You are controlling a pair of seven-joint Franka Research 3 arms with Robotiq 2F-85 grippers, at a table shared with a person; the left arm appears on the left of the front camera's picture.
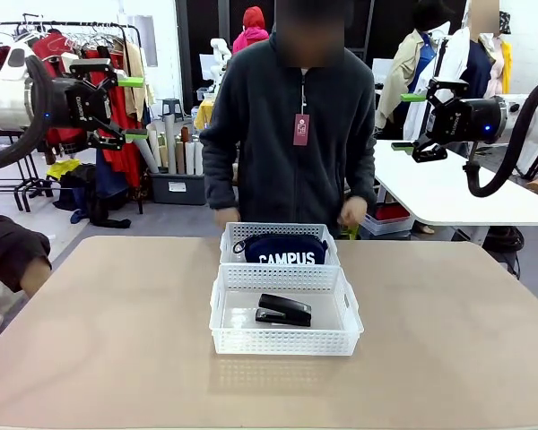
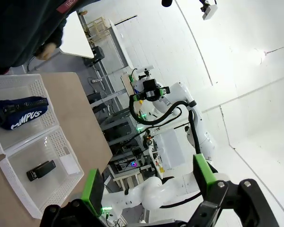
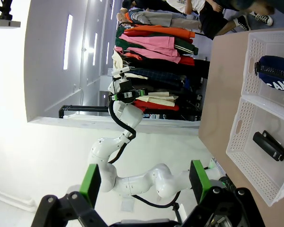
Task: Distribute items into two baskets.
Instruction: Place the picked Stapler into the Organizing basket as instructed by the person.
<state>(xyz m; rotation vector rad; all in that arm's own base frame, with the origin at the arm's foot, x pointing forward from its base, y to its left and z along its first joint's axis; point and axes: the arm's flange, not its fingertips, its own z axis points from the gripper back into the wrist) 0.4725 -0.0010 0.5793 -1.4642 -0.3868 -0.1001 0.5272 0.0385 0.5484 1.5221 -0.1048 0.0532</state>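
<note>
While both arms hang high above the worktop [image 1: 90, 340], the left hand [image 1: 133, 108] and right hand [image 1: 408, 121] stand wide open, holding nothing. The near basket [image 1: 285, 340] holds the stapler [image 1: 284, 310]. Just behind that basket, touching it, the far basket [image 1: 233, 240] holds the CAMPUS pouch [image 1: 280, 248], with a person's hands [image 1: 351, 212] beyond it.

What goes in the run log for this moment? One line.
left hand open, raised | right hand open, raised | stapler in near basket | pouch in far basket
</note>
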